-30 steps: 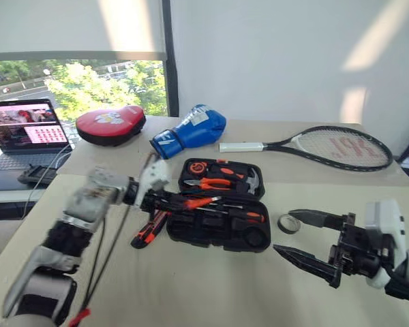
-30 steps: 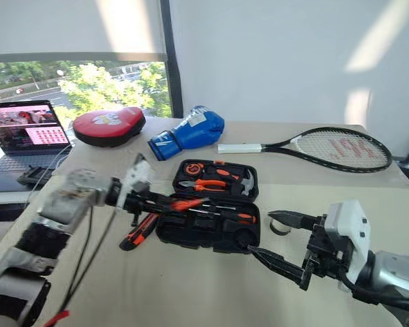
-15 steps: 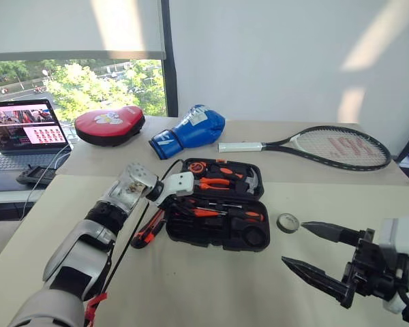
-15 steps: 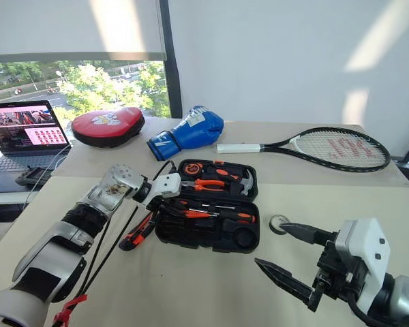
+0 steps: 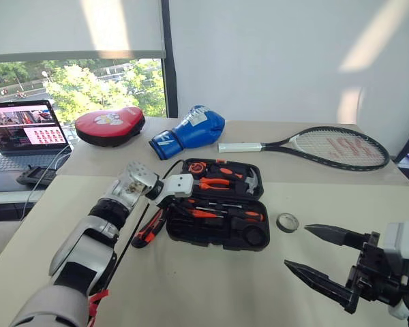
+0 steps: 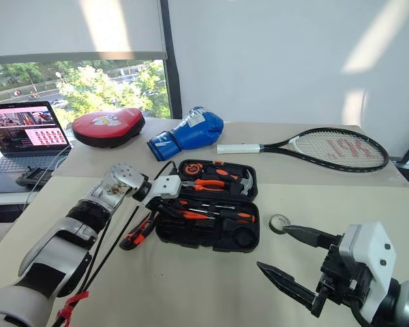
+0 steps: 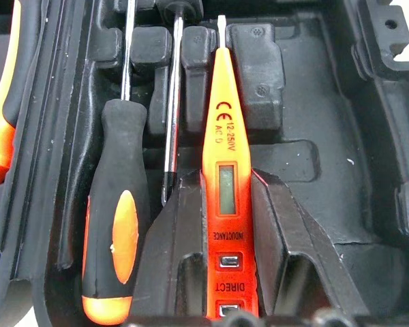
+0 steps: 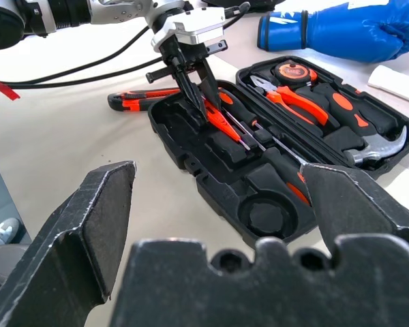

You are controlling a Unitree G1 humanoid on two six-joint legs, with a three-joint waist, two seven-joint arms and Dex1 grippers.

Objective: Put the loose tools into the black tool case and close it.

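The black tool case lies open mid-table, with pliers and a hammer in its lid. My left gripper reaches down into the base. The slim all-orange screwdriver lies in its slot there, between the open fingers, which stand close on either side. A black-and-orange screwdriver and another thin shaft rest in the slots beside it. The utility knife lies on the table left of the case. The small tape roll lies right of it. My right gripper hangs wide open and empty, near the table's front right.
Beyond the case lie a blue boxing glove, a red pad and a tennis racket. A laptop stands on a lower surface at far left. Black cables trail along my left arm.
My left gripper carried the orange screwdriver from the case's left edge down into its slot, then kept still. The right gripper stayed wide open.
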